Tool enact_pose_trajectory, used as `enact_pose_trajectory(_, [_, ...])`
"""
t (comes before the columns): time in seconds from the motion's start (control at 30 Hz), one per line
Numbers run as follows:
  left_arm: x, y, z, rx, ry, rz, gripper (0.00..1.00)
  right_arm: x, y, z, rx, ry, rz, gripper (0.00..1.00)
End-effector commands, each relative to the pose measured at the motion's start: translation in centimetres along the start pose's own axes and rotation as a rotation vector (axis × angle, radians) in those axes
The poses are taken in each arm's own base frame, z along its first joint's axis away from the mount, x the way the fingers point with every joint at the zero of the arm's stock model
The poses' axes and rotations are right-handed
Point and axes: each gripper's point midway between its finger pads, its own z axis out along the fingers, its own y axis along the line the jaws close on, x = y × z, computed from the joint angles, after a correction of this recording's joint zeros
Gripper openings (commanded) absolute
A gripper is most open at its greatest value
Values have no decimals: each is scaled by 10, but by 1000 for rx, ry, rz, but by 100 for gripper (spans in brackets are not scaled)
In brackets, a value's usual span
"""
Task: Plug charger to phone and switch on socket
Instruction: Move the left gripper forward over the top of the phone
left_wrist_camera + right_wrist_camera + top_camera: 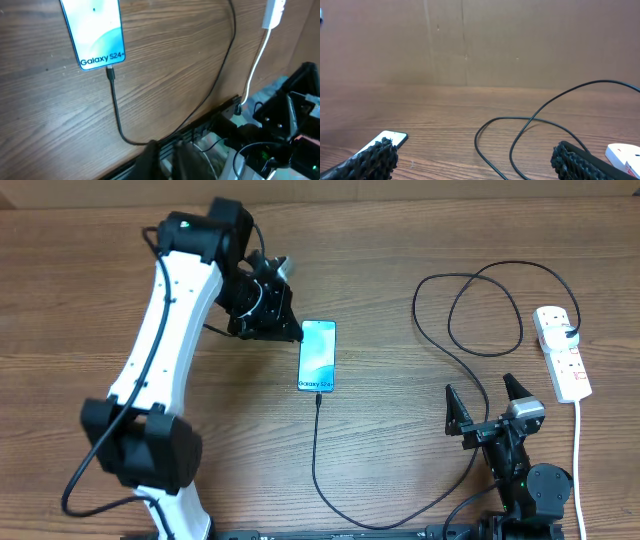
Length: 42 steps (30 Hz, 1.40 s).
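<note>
- Left gripper (284, 330): clenched shut and empty. In the left wrist view its dark, blurred fingertips (150, 159) lie together with nothing between them.
- Phone (317, 355): flat on the wooden table (400, 260), screen up. It sits just to the right of the left gripper and well to the left of the right one. The left gripper does not touch the phone's near corner.
- Charger (316, 450): its connector tip (110, 74) meets the phone's lower edge under the "Galaxy S24" text. From there the cable runs away from the left gripper, sweeps under the right gripper and loops up beyond it.
- Step in hand, as I judge it: the plugging looks done, though how deep the tip sits is too small to confirm. Switching on remains.
- Right gripper (488, 404): jaws spread wide, holding and touching nothing.
- Socket (562, 352): the white power strip lies near the right gripper, just to its right, with a white charger plug and black cable (568, 332) in it.
- Next move: probably the left arm moves over the phone's top end, while the right arm stays still.
</note>
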Motion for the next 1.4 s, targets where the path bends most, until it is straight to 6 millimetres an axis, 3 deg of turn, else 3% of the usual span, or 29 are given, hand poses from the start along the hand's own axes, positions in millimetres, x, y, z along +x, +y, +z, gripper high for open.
enact_pose_trajectory(0.0, [-4, -4, 7, 27, 23, -22, 4, 2, 0, 0, 2, -4, 2, 100])
enact_pose_trajectory(0.23, [-9, 6, 12, -15, 24, -26, 5, 2, 0, 0, 2, -4, 2, 100])
enact_pose_trajectory(0.47, [-15, 30, 16, -213, -22, -113, 11, 2, 0, 0, 2, -4, 2, 100])
enact_pose_trajectory(0.77, [-24, 34, 27, -409, -102, -114, 31, 2, 0, 0, 2, -4, 2, 100])
enact_pose_trajectory(0.93, [-27, 34, 31, -502, -151, -130, 50, 2, 0, 0, 2, -4, 2, 100])
enact_pose_trajectory(1.0, [-28, 31, 34, -514, -159, -110, 73, 2, 0, 0, 2, -4, 2, 100])
enact_pose_trajectory(1.03, [-29, 29, 36, -517, -162, -101, 91, 2, 0, 0, 2, -4, 2, 100])
enact_pose_trajectory(1.07, [-30, 27, 38, -521, -164, -92, 100, 2, 0, 0, 2, -4, 2, 100])
enact_pose_trajectory(1.37, [-40, 30, 57, -541, -157, -72, 100, 2, 0, 0, 2, -4, 2, 100])
